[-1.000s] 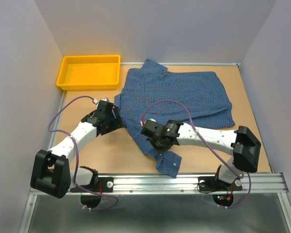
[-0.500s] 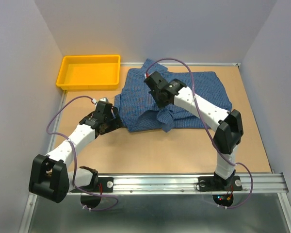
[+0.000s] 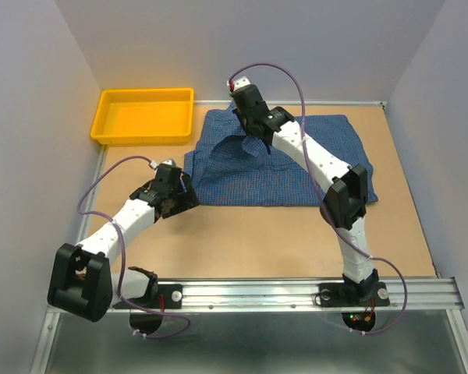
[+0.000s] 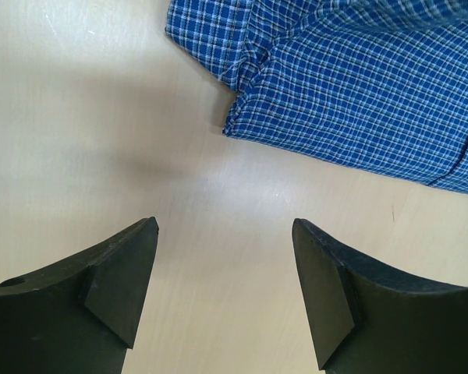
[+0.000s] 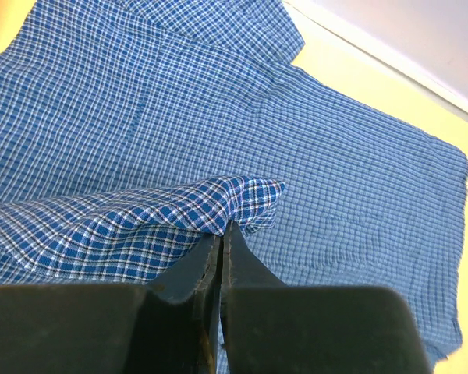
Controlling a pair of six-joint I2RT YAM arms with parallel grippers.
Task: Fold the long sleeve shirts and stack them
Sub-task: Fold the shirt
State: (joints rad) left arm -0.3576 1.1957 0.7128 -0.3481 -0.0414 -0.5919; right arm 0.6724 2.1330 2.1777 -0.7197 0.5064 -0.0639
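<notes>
One blue small-check long sleeve shirt (image 3: pixel 296 160) lies spread on the far half of the table. My right gripper (image 3: pixel 253 140) is shut on the end of a sleeve (image 5: pixel 164 226) and holds it lifted over the shirt's body near the collar (image 5: pixel 242 31). My left gripper (image 3: pixel 186 195) is open and empty, low over the bare table just in front of the shirt's near-left corner (image 4: pixel 242 117).
A yellow tray (image 3: pixel 144 115) stands at the far left corner, next to the shirt. Grey walls close in the table on three sides. Bare wood (image 3: pixel 281 234) lies between the shirt and the arm bases.
My right gripper has carried the sleeve from the near edge of the table up and back over the shirt's body toward the collar. The left arm has hardly moved.
</notes>
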